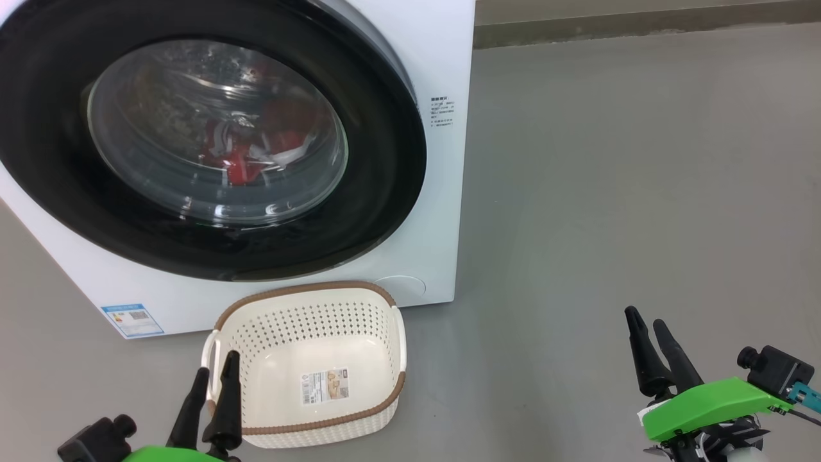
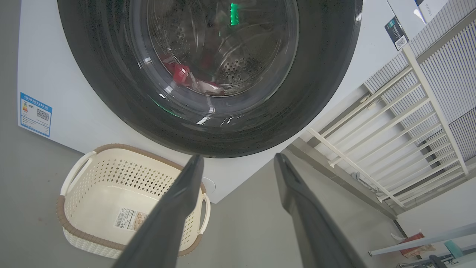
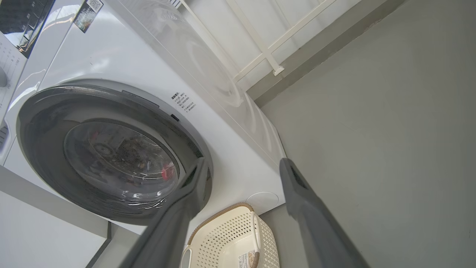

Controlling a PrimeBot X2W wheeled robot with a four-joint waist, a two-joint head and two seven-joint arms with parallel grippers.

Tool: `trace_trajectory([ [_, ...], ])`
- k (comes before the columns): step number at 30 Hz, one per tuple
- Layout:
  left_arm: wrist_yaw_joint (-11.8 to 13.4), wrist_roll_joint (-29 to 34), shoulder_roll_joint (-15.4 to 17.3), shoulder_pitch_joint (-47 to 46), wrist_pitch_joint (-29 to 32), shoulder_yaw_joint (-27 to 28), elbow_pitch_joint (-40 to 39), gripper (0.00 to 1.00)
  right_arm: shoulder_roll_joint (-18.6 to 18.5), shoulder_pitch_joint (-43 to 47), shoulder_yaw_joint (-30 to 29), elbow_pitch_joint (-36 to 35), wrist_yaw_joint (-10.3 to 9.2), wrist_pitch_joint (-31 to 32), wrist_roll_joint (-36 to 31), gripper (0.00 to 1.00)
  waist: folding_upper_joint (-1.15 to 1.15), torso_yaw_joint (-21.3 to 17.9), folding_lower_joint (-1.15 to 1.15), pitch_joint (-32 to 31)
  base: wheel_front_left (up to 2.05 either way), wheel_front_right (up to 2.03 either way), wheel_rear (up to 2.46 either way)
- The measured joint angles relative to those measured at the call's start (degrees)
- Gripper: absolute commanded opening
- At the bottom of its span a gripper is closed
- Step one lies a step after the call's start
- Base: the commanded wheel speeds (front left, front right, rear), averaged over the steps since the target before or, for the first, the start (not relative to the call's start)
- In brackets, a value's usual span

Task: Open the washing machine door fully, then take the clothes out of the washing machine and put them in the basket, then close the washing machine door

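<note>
No text was legible: blue QR-code label (image 1: 132, 319) on washer (image 1: 430, 58) front, small print block (image 1: 442, 112) beside door (image 1: 385, 160), barcode label (image 1: 327, 385) on basket (image 1: 308, 321) bottom were all too small.

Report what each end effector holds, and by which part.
Nothing is held: the left end effector and the right end effector both stand open and empty.

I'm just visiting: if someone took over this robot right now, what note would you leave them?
Left gripper: jaws open, empty, by the basket.
Right gripper: jaws open, empty, above the floor.
The washing machine door looks shut; red and white clothes lie inside the washing machine. The basket is empty, on the floor in front.
Done: nothing. To do: open door, move clothes, close door.
</note>
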Motion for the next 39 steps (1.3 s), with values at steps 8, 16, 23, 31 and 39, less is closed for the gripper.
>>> trace_trajectory([
  [8, 0.4, 6.1, 0.0, -0.2, -1.3, -0.1, -0.2, 1.0, 0.0, -1.2, 0.3, 0.0, 0.01, -1.3, -5.7, 1.0, 0.0, -0.3, 0.0, -0.2, 0.0, 0.0, 0.0],
  [16, 0.4, 11.9, 0.0, -0.2, -2.6, -0.5, -0.7, 1.0, 0.0, -1.2, 1.8, 0.0, 0.01, -2.8, -10.5, 1.0, 0.0, -0.6, 0.0, -0.2, 0.0, 0.0, 0.0],
  [23, 0.4, 17.2, 0.1, -0.8, -3.7, -0.9, -1.0, 1.0, -0.2, -2.1, 2.7, 0.0, 0.01, -3.9, -15.0, 1.0, 0.0, -0.9, 0.0, -0.4, 0.0, 0.0, 0.0],
  [31, 0.6, 22.1, 0.2, -1.1, -5.1, -1.0, -1.3, 1.0, -0.6, -2.1, 3.4, 0.0, 0.01, -5.2, -20.3, 1.0, 0.0, -1.4, 0.0, -0.5, 0.0, 0.0, 0.0],
  [39, 1.3, 25.9, 0.4, -1.2, -6.4, -1.0, -1.1, 1.0, -1.0, -2.7, 4.0, 0.0, 0.01, -6.4, -26.0, 1.0, 0.0, -1.6, 0.0, -0.6, 0.0, 0.0, 0.0],
])
